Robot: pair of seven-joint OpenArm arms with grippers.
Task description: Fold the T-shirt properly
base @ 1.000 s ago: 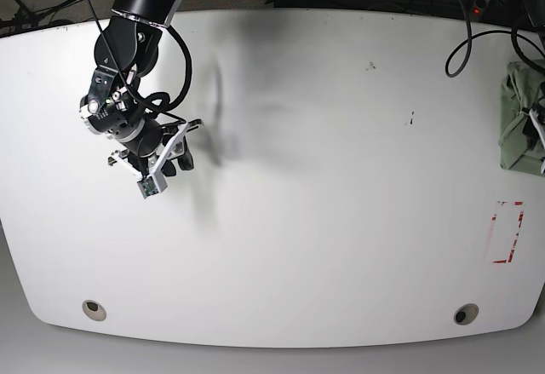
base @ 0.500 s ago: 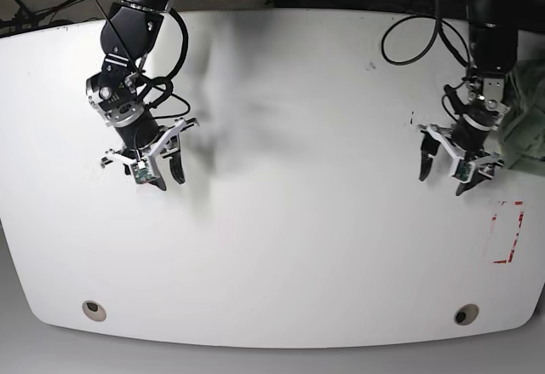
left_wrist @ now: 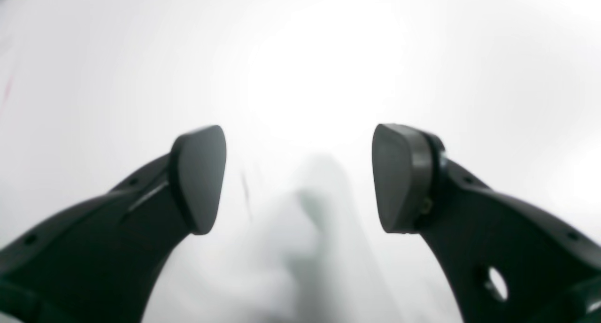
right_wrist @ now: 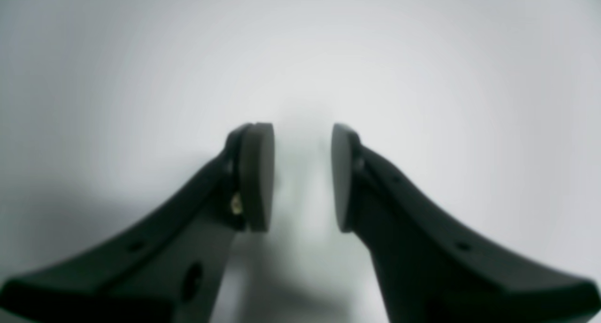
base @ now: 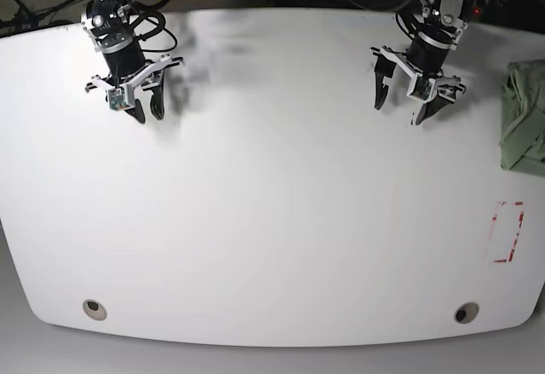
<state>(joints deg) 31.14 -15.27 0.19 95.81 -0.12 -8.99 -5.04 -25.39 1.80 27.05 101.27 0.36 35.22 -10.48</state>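
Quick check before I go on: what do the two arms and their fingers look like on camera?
Both arms are black with silver-white brackets near the wrists and loose black cables. The left gripper and right gripper have curved, matte black fingers ending in flat oval pads, with small holes along the shanks.

White table (base: pixel 272 246), red-taped rectangle (base: pixel 507 232)

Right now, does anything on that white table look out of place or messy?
No. The T-shirt lies folded at the table's far right edge, partly cut off by the base view, away from both grippers, which hover empty near the back. Red tape marks sit below it.
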